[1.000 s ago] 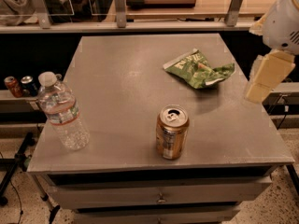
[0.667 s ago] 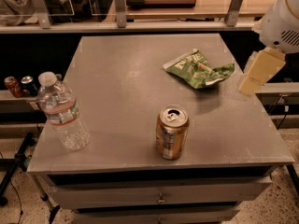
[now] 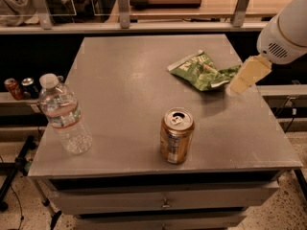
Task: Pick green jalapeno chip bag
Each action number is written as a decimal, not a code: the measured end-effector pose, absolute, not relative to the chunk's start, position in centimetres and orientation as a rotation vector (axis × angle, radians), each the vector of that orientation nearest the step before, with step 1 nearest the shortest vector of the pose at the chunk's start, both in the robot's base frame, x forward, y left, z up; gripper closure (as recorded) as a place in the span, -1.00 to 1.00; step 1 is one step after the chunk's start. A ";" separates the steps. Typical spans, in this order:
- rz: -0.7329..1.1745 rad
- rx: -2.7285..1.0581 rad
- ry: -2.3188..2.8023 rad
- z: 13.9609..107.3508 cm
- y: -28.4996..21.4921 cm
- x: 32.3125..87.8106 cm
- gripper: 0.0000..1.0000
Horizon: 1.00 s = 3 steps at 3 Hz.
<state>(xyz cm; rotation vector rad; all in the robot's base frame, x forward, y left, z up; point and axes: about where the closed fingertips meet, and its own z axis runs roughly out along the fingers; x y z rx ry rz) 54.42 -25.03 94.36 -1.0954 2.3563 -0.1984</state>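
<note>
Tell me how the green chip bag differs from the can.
The green chip bag lies flat and crumpled; the can stands upright. The bag is green, the can gold-brown. The bag lies farther back, beside the gripper; the can stands near the front edge. Both rest on the grey table.

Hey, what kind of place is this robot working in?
Likely a lab or office test area: a grey drawer cabinet as table, a glass-panelled rail behind, stand legs and cables on the floor. The tool hovers by the right end of the green jalapeno chip bag.
</note>
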 end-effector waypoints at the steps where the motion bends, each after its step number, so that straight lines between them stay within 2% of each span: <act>1: -0.185 -1.055 2.366 94.5 -24.9 54.5 -1.00; 3: -0.079 -1.037 2.317 94.0 -21.8 57.7 -1.00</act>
